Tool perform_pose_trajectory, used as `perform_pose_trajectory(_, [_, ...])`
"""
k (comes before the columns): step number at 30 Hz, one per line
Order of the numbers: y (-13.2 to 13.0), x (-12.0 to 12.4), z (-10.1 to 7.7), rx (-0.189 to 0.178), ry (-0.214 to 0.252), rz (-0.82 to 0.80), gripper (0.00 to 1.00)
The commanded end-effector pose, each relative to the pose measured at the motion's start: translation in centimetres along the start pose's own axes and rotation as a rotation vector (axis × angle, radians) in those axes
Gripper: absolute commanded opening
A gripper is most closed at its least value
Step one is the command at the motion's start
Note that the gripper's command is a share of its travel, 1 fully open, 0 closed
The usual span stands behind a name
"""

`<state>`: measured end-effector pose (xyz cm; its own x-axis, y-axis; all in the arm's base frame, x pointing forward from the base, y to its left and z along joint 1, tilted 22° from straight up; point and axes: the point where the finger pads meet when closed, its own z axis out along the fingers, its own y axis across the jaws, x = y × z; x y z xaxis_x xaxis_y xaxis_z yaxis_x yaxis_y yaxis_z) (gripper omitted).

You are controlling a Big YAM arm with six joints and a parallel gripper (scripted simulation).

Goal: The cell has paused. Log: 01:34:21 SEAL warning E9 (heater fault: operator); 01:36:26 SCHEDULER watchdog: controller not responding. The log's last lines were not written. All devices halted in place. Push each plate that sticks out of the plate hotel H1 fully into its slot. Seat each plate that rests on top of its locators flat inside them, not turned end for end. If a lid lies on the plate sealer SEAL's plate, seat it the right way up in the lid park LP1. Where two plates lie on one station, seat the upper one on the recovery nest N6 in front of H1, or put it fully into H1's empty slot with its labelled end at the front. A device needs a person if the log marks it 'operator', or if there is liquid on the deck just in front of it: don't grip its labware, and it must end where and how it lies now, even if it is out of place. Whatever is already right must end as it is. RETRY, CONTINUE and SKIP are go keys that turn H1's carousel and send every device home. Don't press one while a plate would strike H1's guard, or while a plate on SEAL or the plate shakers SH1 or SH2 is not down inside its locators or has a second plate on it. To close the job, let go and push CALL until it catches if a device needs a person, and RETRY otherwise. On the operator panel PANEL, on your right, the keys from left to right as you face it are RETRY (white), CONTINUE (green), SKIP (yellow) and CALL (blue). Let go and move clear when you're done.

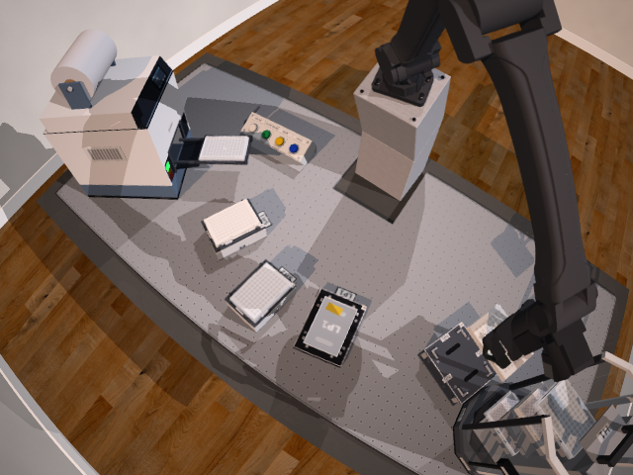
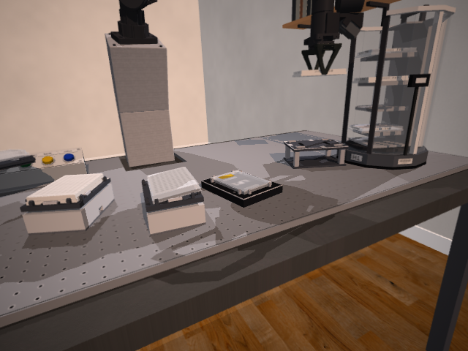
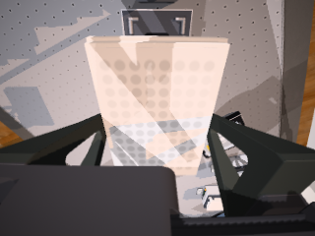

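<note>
My gripper (image 2: 321, 62) is shut on a pale well plate (image 2: 319, 72), gripping it across its width, and holds it level in the air beside the plate hotel H1 (image 2: 389, 86). In the wrist view the plate (image 3: 157, 98) runs out between the fingers. The recovery nest N6 (image 3: 157, 22) lies below, beyond the plate's far end. N6 (image 1: 455, 357) stands bare in front of H1 (image 1: 541, 424). H1's shelves hold several plates.
The sealer SEAL (image 1: 117, 132) has a plate (image 1: 224, 147) on its tray. Two shakers (image 1: 235, 227) (image 1: 261, 294) each carry a plate. The lid park LP1 (image 1: 330, 325) holds a lid. The panel (image 1: 276, 137) sits behind, beside the arm's pedestal (image 1: 401, 133).
</note>
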<state>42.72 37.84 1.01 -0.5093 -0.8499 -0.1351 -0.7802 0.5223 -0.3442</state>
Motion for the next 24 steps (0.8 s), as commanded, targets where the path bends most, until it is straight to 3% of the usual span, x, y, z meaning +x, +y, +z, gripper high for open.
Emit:
perform_pose_trajectory(1, [-0.4,0.3,1.2,-0.001,0.006,-0.001,0.84])
perform_pose_trajectory(3, [-0.4,0.3,1.2,-0.001,0.006,-0.001,0.84])
perform_pose_trajectory(4, [-0.5,-1.4,-0.9,0.007,-0.042,0.001,0.84])
perform_pose_trajectory(7, [-0.1,-1.0,0.9,0.002,-0.018,-0.006,0.84])
perform_pose_trajectory(11, [-0.6,-0.6,1.5,0.002,-0.010,0.002,0.84])
perform_pose_trajectory(16, [-0.7,-1.2,1.2,0.005,-0.028,0.002,0.84])
perform_pose_trajectory(24, [-0.9,-1.1,2.4,0.005,-0.019,0.007,0.84])
